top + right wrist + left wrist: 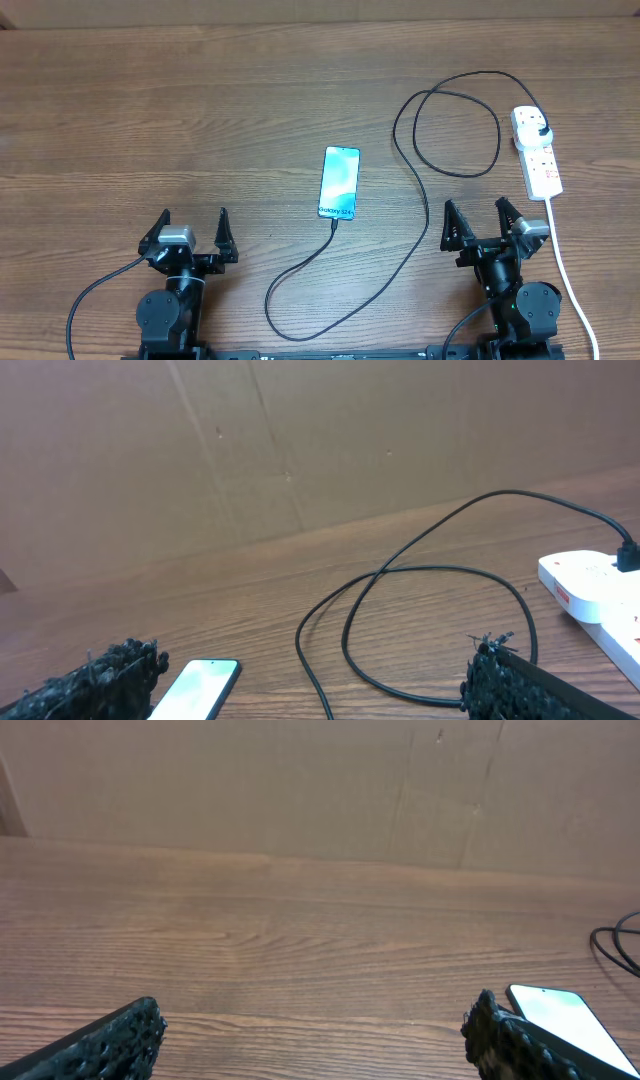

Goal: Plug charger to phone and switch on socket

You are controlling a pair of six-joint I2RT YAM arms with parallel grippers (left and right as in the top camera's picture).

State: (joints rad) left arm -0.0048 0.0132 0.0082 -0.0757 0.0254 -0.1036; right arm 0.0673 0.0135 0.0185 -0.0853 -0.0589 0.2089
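Note:
The phone (pixel 339 183) lies flat at the table's middle, screen lit light blue. The charger cable (pixel 408 250) is thin and black. Its connector end (pixel 335 222) sits at the phone's near edge and looks pushed in. The cable loops toward me, then runs back to a black plug (pixel 541 130) in the white socket strip (pixel 540 165) at the right. My left gripper (pixel 193 232) is open and empty, near-left of the phone. My right gripper (pixel 483 225) is open and empty, near the strip. The right wrist view shows the phone (pixel 200 685), the cable (pixel 400 570), the strip (pixel 590 585) and open jaws (pixel 310 660). The left wrist view shows open jaws (pixel 315 1020) and the phone (pixel 565 1020).
The strip's thick white cord (pixel 568 275) runs toward me past the right arm's base. A cardboard wall (pixel 300 790) stands behind the wooden table (pixel 150 120). A cable loop (pixel 458 130) lies left of the strip.

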